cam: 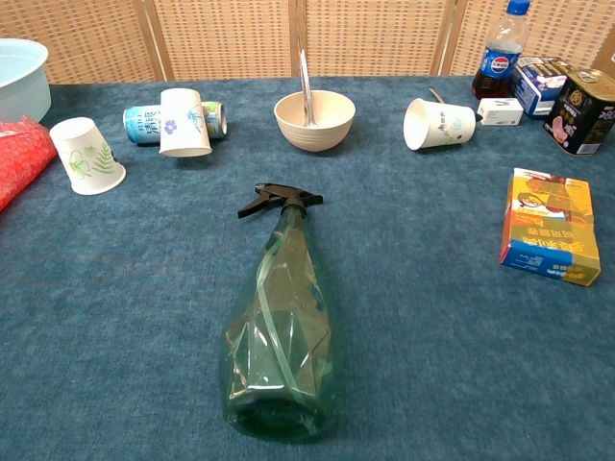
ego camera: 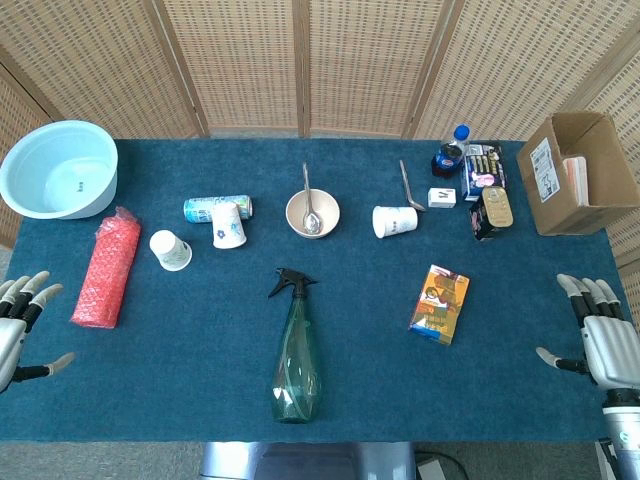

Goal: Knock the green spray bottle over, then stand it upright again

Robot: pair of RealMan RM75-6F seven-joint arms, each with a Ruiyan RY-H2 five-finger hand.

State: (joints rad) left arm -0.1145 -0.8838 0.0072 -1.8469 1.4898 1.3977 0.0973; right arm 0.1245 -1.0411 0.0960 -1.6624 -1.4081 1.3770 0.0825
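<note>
My left hand sits at the near left edge of the table, fingers spread and gripping nothing. My right hand mirrors it at the near right edge, fingers apart, thumb out, also holding nothing. Neither hand shows in the chest view.

Both hands are well apart from the green spray bottle, which lies on its side in the middle near part of the blue cloth, base toward me and black trigger nozzle pointing away. In the chest view I see the bottle as clear green plastic, lying flat.

Nearest my left hand is a red mesh roll, lying lengthwise, with a pale blue basin beyond it at the far left corner. Nearest my right hand I see an orange and blue carton lying flat, between that hand and the bottle.

Further back, a paper cup stands upside down, a second cup is inverted just in front of a can lying on its side, a beige bowl holds a spoon, and another cup lies tipped over. At the far right stand a cola bottle, some small boxes, a dark tin and an open cardboard box.
</note>
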